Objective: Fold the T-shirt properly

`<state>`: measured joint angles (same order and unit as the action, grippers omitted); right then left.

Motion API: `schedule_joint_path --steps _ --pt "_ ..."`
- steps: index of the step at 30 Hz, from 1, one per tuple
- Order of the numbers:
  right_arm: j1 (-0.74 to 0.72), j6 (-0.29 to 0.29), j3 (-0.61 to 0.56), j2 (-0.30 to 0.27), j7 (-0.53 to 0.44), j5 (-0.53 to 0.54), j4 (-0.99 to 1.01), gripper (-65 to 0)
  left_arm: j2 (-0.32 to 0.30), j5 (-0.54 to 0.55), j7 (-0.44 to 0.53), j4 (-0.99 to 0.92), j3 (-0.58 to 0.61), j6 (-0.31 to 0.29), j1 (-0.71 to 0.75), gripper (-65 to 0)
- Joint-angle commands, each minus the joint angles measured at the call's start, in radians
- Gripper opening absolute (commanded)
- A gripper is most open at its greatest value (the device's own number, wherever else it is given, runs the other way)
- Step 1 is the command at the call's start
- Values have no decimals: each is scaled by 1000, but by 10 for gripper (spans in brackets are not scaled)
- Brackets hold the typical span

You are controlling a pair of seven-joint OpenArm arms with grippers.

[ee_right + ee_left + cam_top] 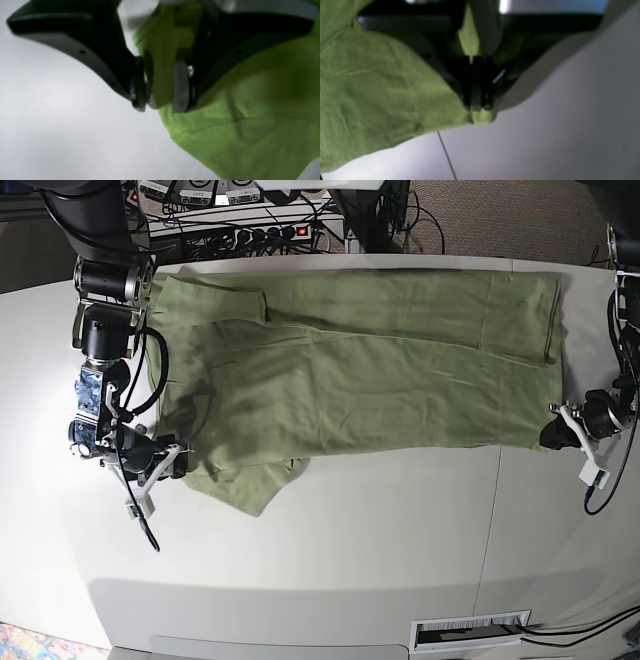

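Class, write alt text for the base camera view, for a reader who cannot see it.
A sage-green T-shirt lies spread lengthwise across a white table, seen from above. The left gripper pinches the shirt's edge at the picture's right, and the right gripper sits open at the shirt's edge at the picture's left, beside a loose flap.

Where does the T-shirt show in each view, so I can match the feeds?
Left wrist: T-shirt fills the left half, its edge pinched in the shut jaws.
Right wrist: T-shirt fills the right side, cloth between the parted jaws.
Base: T-shirt is spread across the table's far half.
Shared landmark: the white table.
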<state>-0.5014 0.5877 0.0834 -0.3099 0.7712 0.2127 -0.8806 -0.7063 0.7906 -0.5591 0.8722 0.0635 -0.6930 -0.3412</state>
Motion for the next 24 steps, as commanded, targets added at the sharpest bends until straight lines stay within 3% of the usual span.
schedule_joint_path --steps 1,3,7,15,18,24 --pt "-23 4 1 2 25 13 -8 -519 -26 18 29 14 -8 -5 -25 -650" --pt "-23 13 1 14 42 34 -8 -582 -26 18 29 14 -8 -5 -25 -650" --pt "-25 26 1 33 51 34 -8 -650 -26 18 28 14 -8 -5 -25 -650" --pt "-55 25 2 24 136 40 -64 -650 -68 53 27 35 -8 -5 -24 -650" --pt "-55 26 2 16 201 92 -122 -650 -108 140 -18 60 -8 -5 -24 -650" --pt "-55 26 2 -13 339 208 -232 -650 -166 362 -211 111 -8 -5 -24 -650"
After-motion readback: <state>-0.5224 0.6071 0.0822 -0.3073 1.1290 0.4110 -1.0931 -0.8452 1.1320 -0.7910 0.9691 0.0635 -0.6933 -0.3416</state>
